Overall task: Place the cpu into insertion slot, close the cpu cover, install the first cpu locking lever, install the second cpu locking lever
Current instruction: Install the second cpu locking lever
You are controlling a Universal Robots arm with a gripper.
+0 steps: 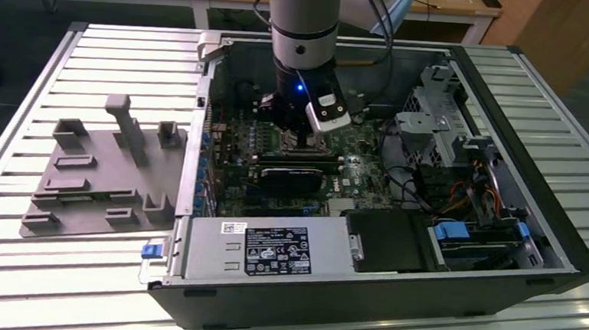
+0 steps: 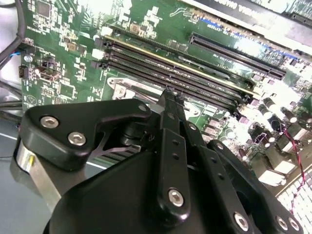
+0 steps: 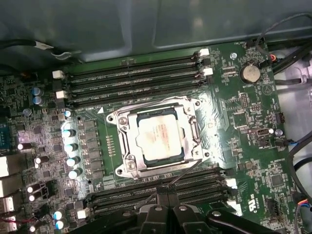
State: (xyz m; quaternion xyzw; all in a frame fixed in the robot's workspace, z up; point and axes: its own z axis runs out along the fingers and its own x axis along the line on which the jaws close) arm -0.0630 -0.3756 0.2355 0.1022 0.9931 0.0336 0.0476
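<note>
In the exterior view my arm reaches down into the open computer case (image 1: 535, 249), and my pincer (image 1: 298, 137) hangs low over the green motherboard (image 1: 366, 173); my own body hides the socket beneath.

In the second wrist view my fingers (image 2: 173, 112) meet at a closed tip with nothing visibly between them, just above the long black memory slots (image 2: 195, 73). The linkage blocks most of the board.

In the first wrist view the cpu (image 3: 159, 135) lies flat in the insertion slot (image 3: 126, 144), framed by the cpu cover (image 3: 191, 127) lying flat over it. A thin locking lever (image 3: 183, 174) slants from the socket toward my fingertips, whose ends are in full view at the bottom centre.
</note>
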